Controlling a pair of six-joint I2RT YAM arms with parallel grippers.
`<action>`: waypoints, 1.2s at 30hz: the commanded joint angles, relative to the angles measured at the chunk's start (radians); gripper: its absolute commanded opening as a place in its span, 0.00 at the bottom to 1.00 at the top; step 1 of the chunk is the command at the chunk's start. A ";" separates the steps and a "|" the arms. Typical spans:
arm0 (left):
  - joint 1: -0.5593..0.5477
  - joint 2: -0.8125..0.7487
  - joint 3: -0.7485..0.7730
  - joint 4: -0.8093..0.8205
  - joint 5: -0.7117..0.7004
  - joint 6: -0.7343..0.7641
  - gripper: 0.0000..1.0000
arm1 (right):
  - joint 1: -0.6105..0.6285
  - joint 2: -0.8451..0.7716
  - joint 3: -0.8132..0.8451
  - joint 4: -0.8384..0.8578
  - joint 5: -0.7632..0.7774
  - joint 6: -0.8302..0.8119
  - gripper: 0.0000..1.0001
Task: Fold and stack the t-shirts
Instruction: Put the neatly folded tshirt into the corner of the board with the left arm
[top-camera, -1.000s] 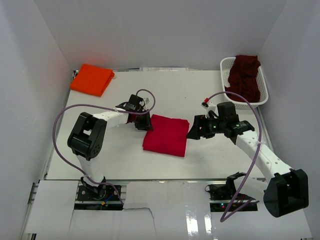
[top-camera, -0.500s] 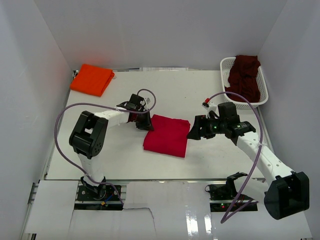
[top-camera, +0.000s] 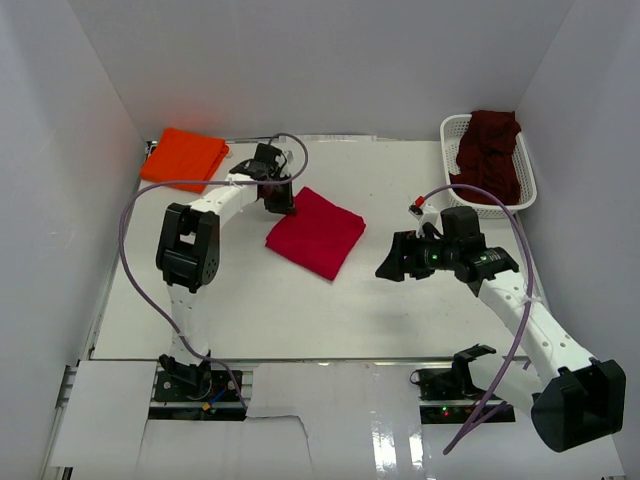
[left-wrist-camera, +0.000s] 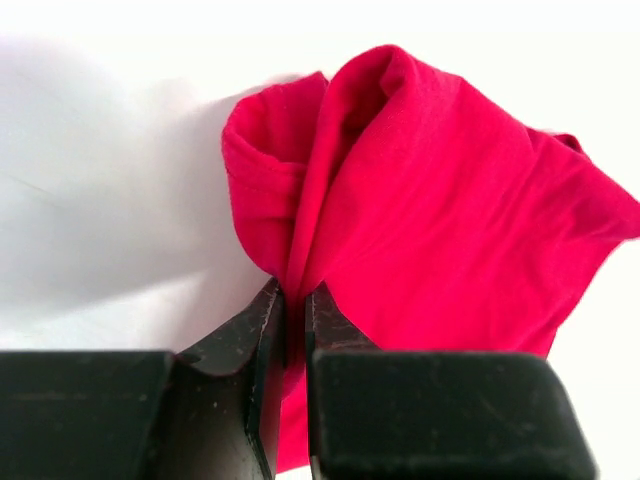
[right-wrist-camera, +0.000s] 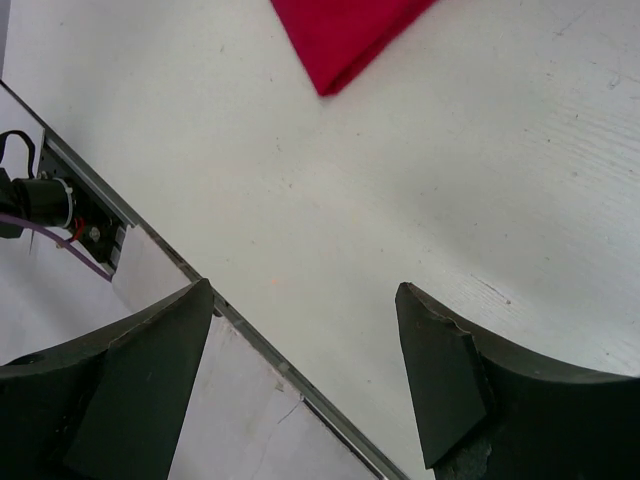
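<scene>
The folded red t-shirt (top-camera: 316, 232) lies mid-table, turned diamond-wise. My left gripper (top-camera: 284, 207) is shut on its far left corner; in the left wrist view the cloth (left-wrist-camera: 430, 200) bunches up between the closed jaws (left-wrist-camera: 294, 300). The folded orange t-shirt (top-camera: 184, 158) lies at the far left corner. The dark maroon t-shirt (top-camera: 489, 150) is crumpled in the white basket (top-camera: 450, 135) at the far right. My right gripper (top-camera: 390, 268) is open and empty, right of the red shirt; its wrist view shows a corner of the red shirt (right-wrist-camera: 345, 35) beyond the spread jaws (right-wrist-camera: 305, 335).
White walls close in the table on the left, back and right. The table's near edge (right-wrist-camera: 170, 265) with a metal rail and cables shows in the right wrist view. The left arm's cable loops over the left side of the table.
My left gripper has dragged the red shirt's corner away and to the left, toward the orange shirt, and the shirt has turned. The right gripper has barely moved, apart from the shirt.
</scene>
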 joint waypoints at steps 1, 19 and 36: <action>0.071 0.015 0.118 -0.048 -0.036 0.079 0.00 | -0.004 -0.032 0.015 -0.026 -0.003 0.007 0.80; 0.216 0.244 0.609 -0.127 -0.204 0.293 0.00 | -0.006 -0.034 0.081 -0.153 -0.006 0.005 0.80; 0.226 0.173 0.630 0.067 -0.352 0.526 0.00 | -0.006 0.124 0.242 -0.279 -0.055 0.008 0.79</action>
